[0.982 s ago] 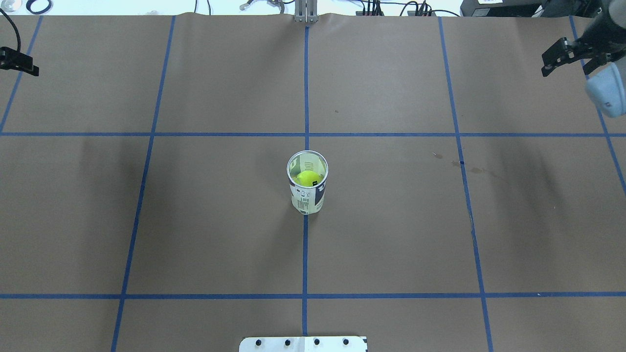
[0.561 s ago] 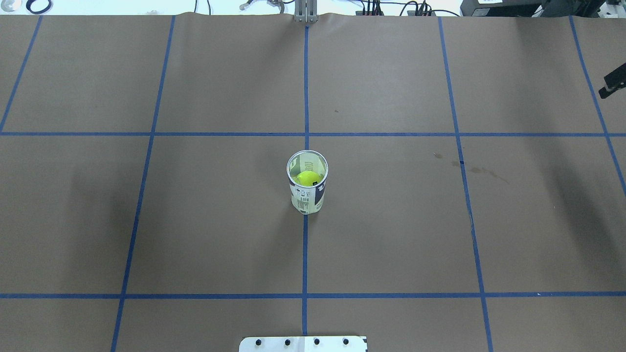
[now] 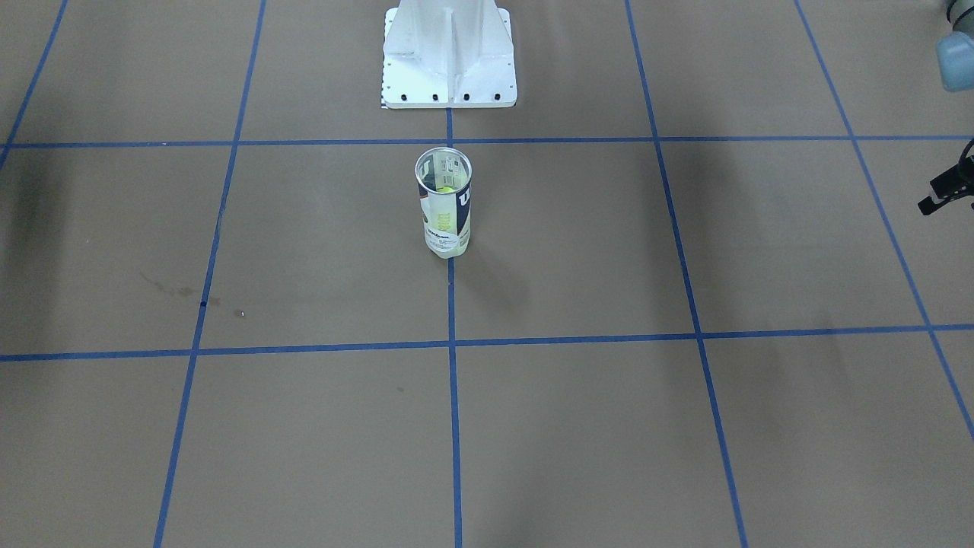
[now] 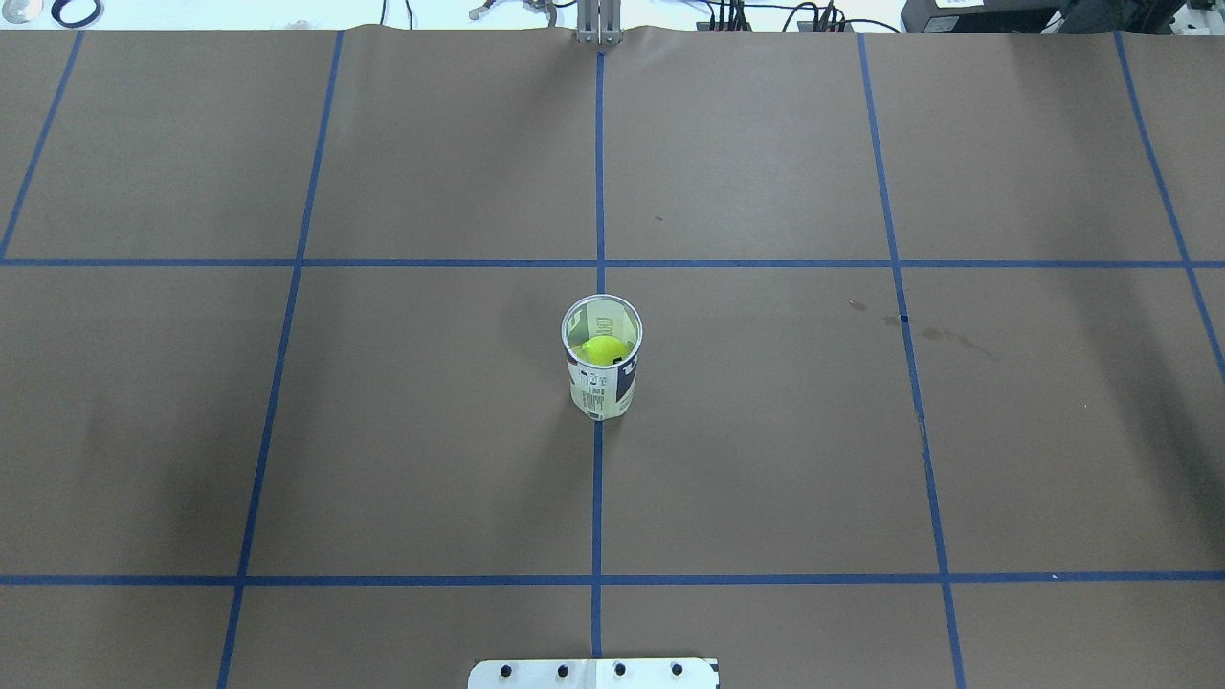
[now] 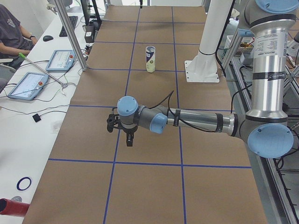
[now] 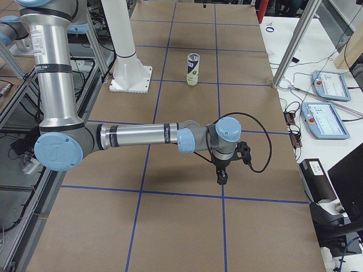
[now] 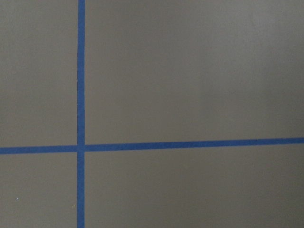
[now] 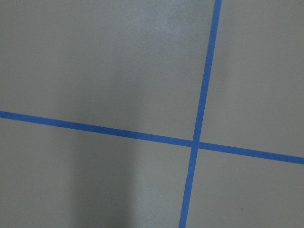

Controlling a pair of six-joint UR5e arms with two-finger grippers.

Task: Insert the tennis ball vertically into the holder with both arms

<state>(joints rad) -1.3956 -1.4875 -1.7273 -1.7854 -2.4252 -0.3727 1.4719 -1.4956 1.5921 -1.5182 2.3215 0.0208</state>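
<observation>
The holder (image 4: pixel 601 373), a clear can with a white and navy label, stands upright on the centre tape line. A yellow-green tennis ball (image 4: pixel 601 349) sits inside it, below the rim. The holder also shows in the front view (image 3: pixel 444 205). No gripper is in the overhead view. My left gripper (image 5: pixel 120 133) hangs over the table far to the holder's left; its black edge shows in the front view (image 3: pixel 947 186). My right gripper (image 6: pixel 231 165) hangs far to the holder's right. Both are open. Both wrist views show only brown paper and blue tape.
The white robot base (image 3: pixel 449 57) stands behind the holder in the front view. Brown paper with blue tape lines (image 4: pixel 598 498) covers the table. Tablets (image 5: pixel 28 86) and cables lie on the side bench, where a person (image 5: pixel 11 32) sits.
Both grippers have moved outward and left the overhead view, the left one off the left edge first, then the right one off the right edge. The holder and ball have not moved.
</observation>
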